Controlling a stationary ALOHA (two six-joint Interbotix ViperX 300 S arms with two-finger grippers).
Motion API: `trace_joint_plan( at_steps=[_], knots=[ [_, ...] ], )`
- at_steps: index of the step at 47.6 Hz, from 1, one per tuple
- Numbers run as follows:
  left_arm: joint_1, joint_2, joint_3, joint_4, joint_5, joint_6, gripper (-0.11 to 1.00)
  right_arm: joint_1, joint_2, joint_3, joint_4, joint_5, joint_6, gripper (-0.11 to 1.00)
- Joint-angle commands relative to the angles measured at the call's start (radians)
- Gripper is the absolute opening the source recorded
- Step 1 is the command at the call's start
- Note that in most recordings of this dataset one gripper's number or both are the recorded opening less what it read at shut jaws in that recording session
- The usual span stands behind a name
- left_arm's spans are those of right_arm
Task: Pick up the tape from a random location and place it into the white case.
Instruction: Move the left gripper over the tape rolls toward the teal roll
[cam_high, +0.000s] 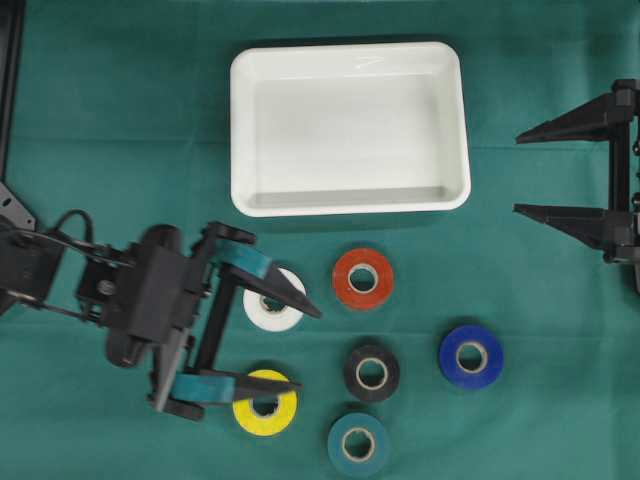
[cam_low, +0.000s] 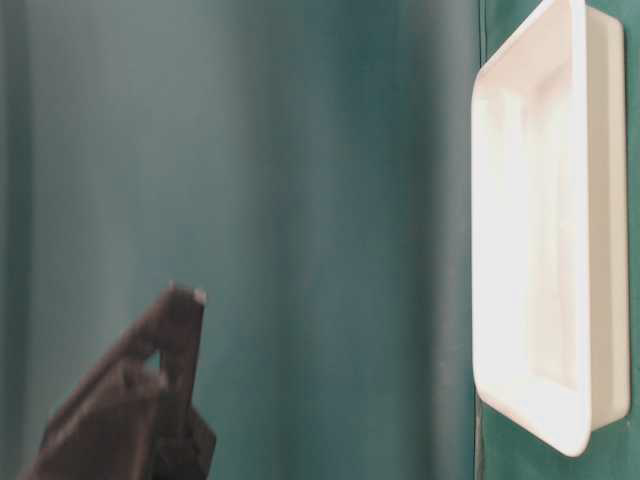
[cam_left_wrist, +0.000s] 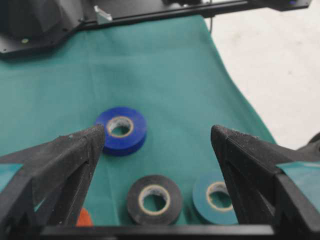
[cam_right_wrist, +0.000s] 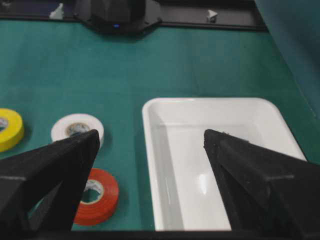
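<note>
The white case (cam_high: 349, 128) was seen at upper centre of the bench (cam_high: 120, 120), six tape rolls below it. Both tools, left (cam_high: 298, 343) and right (cam_high: 520, 172), were spread apart, empty.

white tape roll (cam_high: 270, 305) partly under left gripper finger | yellow tape roll (cam_high: 265, 402) same | table-level view: blurred

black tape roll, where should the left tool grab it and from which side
Judging by its pose, take the black tape roll from above: it lies flat, hole up. Put one finger in the core and one outside, pinching the wall on its left, where the cloth is bare. The open left tool is nearest that side.
</note>
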Motion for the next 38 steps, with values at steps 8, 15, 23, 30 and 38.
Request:
trace_joint_plan(
  at_steps=[8, 15, 23, 30, 38],
  knots=[
    [-0.005, 0.071, -0.118, 0.005, 0.012, 0.003, 0.98, -0.002, 0.006, -0.02, -0.002, -0.006, 0.002, 0.92],
    [-0.005, 0.107, -0.164, 0.005, 0.012, 0.035, 0.98, 0.0, 0.006, -0.02, -0.002, -0.006, 0.002, 0.92],
    [-0.005, 0.126, -0.192, 0.005, 0.012, 0.058, 0.98, 0.0, 0.006, -0.02, -0.002, -0.006, 0.002, 0.92],
    [-0.003, 0.129, -0.196, 0.003, 0.012, 0.058, 0.98, 0.0, 0.006, -0.02, -0.002, -0.006, 0.002, 0.92],
    [-0.003, 0.129, -0.198, 0.0, 0.023, 0.057, 0.98, 0.0, 0.006, -0.02, -0.002, -0.005, 0.002, 0.92]
  ],
)
